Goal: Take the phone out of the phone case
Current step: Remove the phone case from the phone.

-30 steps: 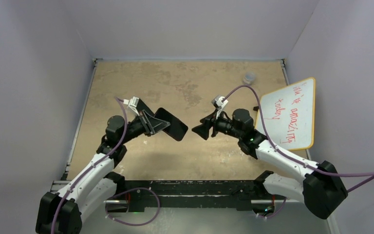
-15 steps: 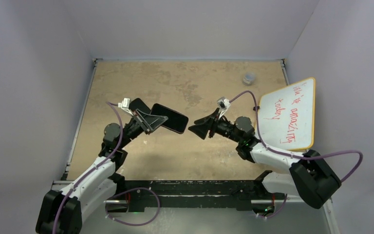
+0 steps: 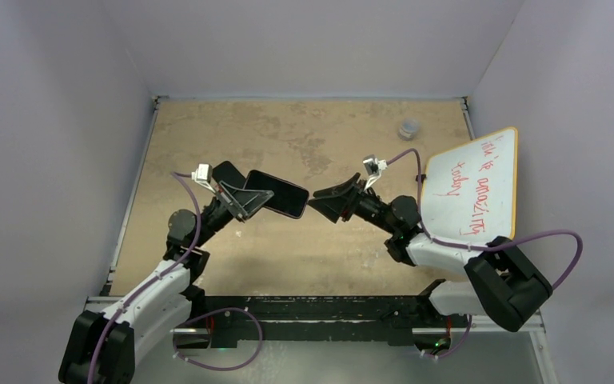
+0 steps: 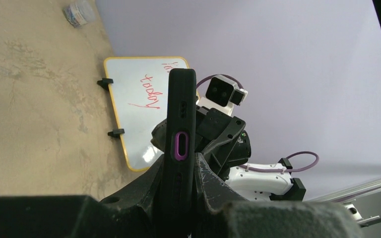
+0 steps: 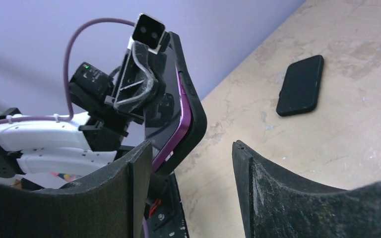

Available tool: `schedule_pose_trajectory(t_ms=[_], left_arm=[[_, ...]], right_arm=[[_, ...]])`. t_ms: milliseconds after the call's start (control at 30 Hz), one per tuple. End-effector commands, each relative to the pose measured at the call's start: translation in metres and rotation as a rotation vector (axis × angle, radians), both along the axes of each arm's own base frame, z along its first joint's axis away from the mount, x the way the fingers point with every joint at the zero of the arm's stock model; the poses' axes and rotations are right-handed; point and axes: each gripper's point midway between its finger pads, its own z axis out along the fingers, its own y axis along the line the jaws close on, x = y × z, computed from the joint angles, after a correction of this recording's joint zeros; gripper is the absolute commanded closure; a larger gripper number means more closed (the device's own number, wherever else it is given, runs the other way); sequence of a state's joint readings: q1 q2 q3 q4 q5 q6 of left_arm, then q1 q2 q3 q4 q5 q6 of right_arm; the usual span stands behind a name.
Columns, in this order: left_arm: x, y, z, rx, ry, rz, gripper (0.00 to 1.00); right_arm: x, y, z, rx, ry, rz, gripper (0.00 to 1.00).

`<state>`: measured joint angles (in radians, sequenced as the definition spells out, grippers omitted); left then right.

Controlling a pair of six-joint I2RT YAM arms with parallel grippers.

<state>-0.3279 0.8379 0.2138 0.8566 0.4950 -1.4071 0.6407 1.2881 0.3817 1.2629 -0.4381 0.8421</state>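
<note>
**Cased phone held in the air, other pincer open at its free end**

The left gripper (image 3: 248, 200) is clamped on the phone (image 3: 278, 194) and holds it above the table (image 3: 288, 128), a little left of centre. The phone lies roughly level, with its long side running left to right. It sits inside its black case (image 5: 194, 118), and the right wrist view shows a purple edge of the handset along the case's rim.

In the left wrist view the phone is edge-on between the two fingers (image 4: 139, 184), which press on its broad faces. A purple-ringed charging port shows on the case's narrow side.

The right gripper (image 3: 317, 204) stands open and holds nothing. From above, its tips are just at the phone's free right end, but the pictures do not show whether they touch it. In the right wrist view one corner of the phone is hidden behind one finger (image 5: 129, 183). A wide gap separates that corner from the other finger, with bare table showing between them.

A black slab (image 5: 301, 85) shaped like a phone lies flat on the table, well apart from the right gripper. A whiteboard (image 3: 472, 188) with red handwriting stands at the table's right edge. A small jar (image 3: 408, 126) sits near the far right corner.
</note>
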Motion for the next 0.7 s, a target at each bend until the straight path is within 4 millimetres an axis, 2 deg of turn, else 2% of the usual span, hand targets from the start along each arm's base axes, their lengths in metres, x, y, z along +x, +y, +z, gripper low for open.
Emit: schedule_pose_trajectory(t_ms=[0, 300, 667], left_arm=[[-0.009, 0.008, 0.048, -0.122, -0.148, 0.010, 1.00], [-0.017, 0.009, 0.058, -0.169, -0.163, -0.011, 1.00], [-0.016, 0.009, 0.052, -0.163, -0.147, -0.010, 1.00]], right_arm=[[-0.010, 0.000, 0.025, 0.091, -0.057, 0.038, 0.39], [-0.014, 0.004, 0.031, 0.136, -0.070, 0.084, 0.44], [-0.023, 0.007, 0.042, 0.179, -0.088, 0.135, 0.43]])
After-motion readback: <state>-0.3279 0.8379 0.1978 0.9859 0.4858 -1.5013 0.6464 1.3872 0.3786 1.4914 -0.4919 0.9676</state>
